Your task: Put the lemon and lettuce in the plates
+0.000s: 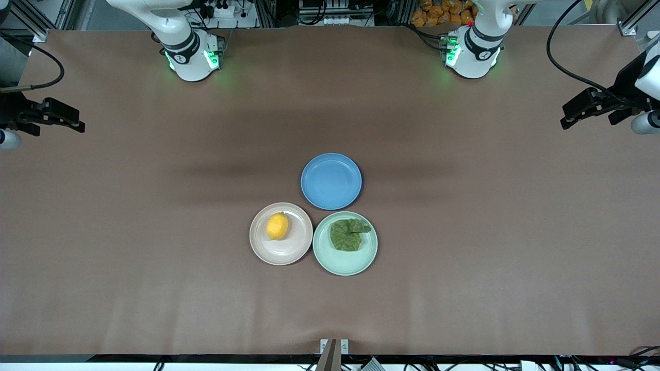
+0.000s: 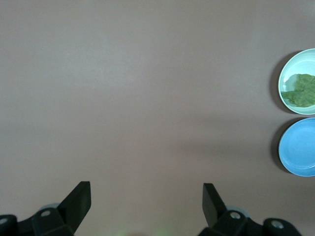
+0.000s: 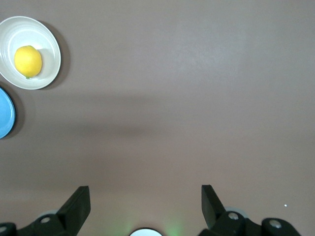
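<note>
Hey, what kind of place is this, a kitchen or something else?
Probably a robotics lab, not a kitchen: two robot arms are bolted along a brown-covered table, with aluminium framing and cables around it. The lemon, lettuce and plates look like test props.

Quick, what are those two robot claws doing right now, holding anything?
Left end effector: open, holding nothing, over bare table at the left arm's end.
Right end effector: open, holding nothing, over bare table at the right arm's end.

Lots of bare table (image 1: pixel 154 216) all around. Only three plates in the way, bunched in the middle: blue plate (image 1: pixel 331 181) at 12 o'clock, beige plate (image 1: pixel 281 247) with lemon (image 1: pixel 277 226) at 8, mint plate (image 1: pixel 345 260) with lettuce (image 1: pixel 348 234) at 4.
</note>
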Controlling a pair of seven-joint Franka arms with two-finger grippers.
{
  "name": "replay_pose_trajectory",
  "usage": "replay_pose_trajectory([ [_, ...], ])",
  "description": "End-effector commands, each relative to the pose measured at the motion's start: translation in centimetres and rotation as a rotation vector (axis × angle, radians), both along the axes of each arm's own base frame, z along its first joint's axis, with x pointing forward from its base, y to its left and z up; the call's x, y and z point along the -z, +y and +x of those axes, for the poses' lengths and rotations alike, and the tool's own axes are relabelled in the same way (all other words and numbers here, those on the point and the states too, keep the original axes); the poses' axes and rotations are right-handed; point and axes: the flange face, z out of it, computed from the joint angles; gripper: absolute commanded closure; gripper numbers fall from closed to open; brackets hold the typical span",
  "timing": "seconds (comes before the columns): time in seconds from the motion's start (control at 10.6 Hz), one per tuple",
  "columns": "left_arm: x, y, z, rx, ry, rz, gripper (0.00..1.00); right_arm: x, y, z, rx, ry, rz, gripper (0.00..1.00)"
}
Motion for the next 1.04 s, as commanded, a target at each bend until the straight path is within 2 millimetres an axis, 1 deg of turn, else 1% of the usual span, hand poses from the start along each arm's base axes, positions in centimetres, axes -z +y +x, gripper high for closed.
replay_pose_trajectory([
  [0.0,-1.3,0.0,-0.7,0.025,0.005,0.006,0.00,-0.4,0.1,-0.4,0.000,-0.035,-0.013,0.00],
  [0.47,-1.4,0.0,-0.7,0.025,0.003,0.007,0.00,-1.3,-0.6,0.1,0.008,-0.050,-0.032,0.00],
  [0.66,-1.4,0.0,-0.7,0.027,0.004,0.006,0.00,-1.8,-0.8,0.7,0.010,-0.056,-0.053,0.00],
  [0.94,-1.4,0.2,-0.7,0.024,0.005,0.004,0.00,-2.1,-0.8,0.7,0.009,-0.057,-0.071,0.00],
])
